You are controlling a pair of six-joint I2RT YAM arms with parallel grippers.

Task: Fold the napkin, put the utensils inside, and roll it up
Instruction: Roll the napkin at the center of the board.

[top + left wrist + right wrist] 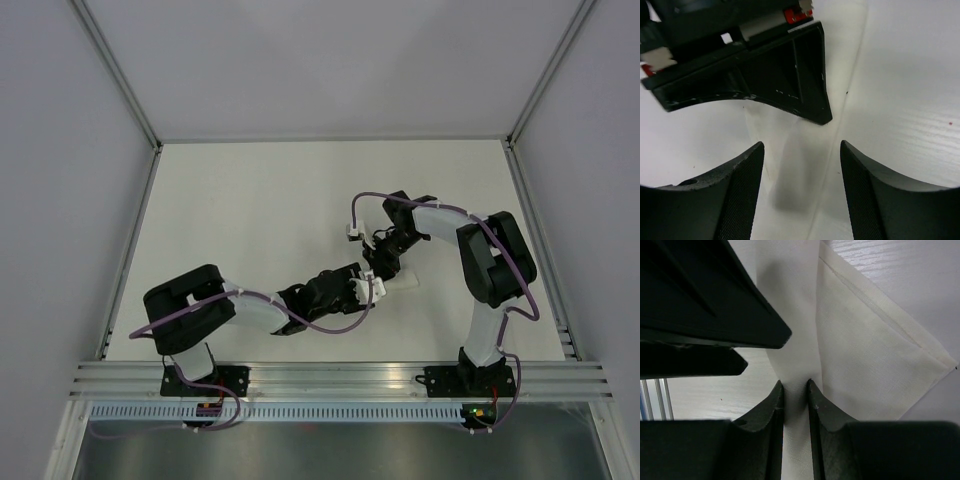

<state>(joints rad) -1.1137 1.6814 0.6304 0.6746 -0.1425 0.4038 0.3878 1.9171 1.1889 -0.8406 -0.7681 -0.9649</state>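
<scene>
Lab robot cell: white table walled by grey panels, aluminium rails.

Even, bright overhead light, soft shadows; wrist views blurred up close (gripper fingers dark, underexposed).

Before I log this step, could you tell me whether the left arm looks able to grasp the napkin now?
Probably yes: the left claw is open with the napkin running between its fingers. The right claw, pinching the same cloth just ahead, sits close but seems clear of the gap.
</scene>
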